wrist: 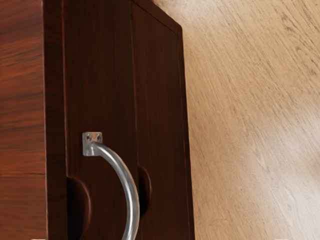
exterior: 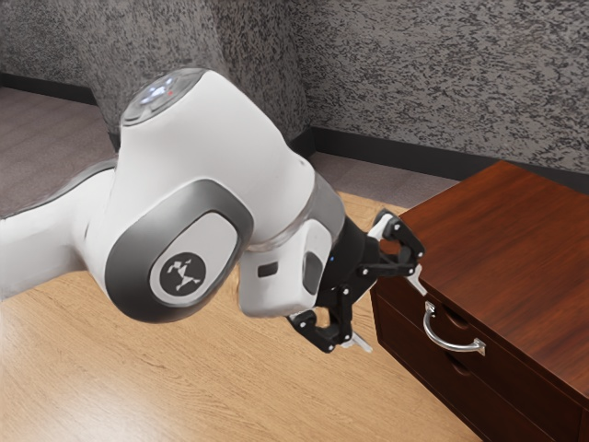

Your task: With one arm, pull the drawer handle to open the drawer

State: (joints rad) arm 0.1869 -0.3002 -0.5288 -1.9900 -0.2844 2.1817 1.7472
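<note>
Drawer (wrist: 100,75) with the handle was the upper of two drawer fronts on the one cabinet, over at the exterior view's right, and it looked pushed in, level with the lower front (wrist: 157,100).

Biggest thing going was the light wood table (exterior: 138,387), just one, carrying everything. Next, one chunky white and grey arm (exterior: 212,184) coming in from the exterior view's left and reaching toward the cabinet. Then the single dark reddish-brown cabinet (exterior: 515,239), standing on the table with its front turned toward the arm.

Two drawer fronts, like I said, stacked one over the other. From the wrist view I counted two shallow rounded recesses in the wood, one on each front.

One handle (exterior: 451,339) only: a curved silver metal bar. Its square end plate was fixed to the upper front, and the bar arced out across the seam between the two fronts.

On the arm was the one black pincer (exterior: 388,310), two fingers spread wide apart, nothing pinched. It sat just beside the cabinet's front corner, on the arm's side of the handle. The upper fingertip was right up near the top edge of the drawer front, the lower one further off. The handle was close but not between the fingers.
</note>
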